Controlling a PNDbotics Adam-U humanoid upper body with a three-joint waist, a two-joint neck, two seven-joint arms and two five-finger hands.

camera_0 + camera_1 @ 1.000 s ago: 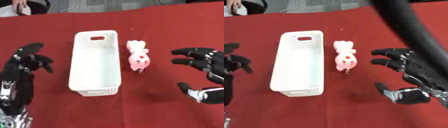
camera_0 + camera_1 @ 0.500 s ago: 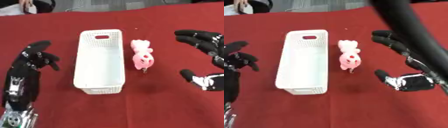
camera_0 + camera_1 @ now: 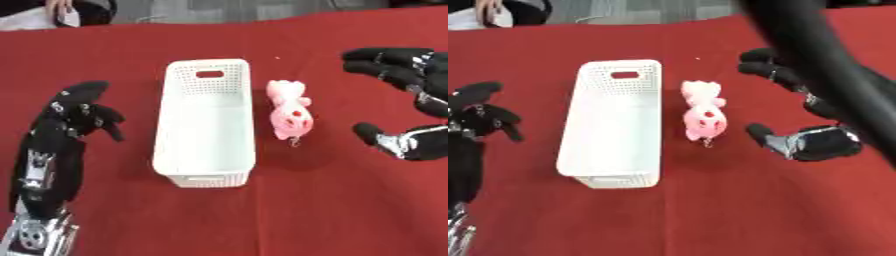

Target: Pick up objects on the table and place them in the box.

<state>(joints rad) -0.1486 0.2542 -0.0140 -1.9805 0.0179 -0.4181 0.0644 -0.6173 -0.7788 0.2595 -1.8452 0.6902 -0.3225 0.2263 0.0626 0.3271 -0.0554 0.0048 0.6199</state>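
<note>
A pink plush toy (image 3: 290, 114) with red spots lies on the red table, just right of the white perforated box (image 3: 208, 122), which is empty. My right hand (image 3: 411, 105) hovers open to the right of the toy, fingers spread above and thumb below, not touching it. My left hand (image 3: 77, 117) hovers open at the left of the box, fingers relaxed, holding nothing.
The red tablecloth (image 3: 332, 210) covers the whole table. A person sits at the far left edge (image 3: 52, 12). In the right eye view a blurred dark bar close to the camera crosses the upper right.
My right hand has moved up and in toward the right side of the toy. The toy and box have not moved; the camera has shifted slightly.
</note>
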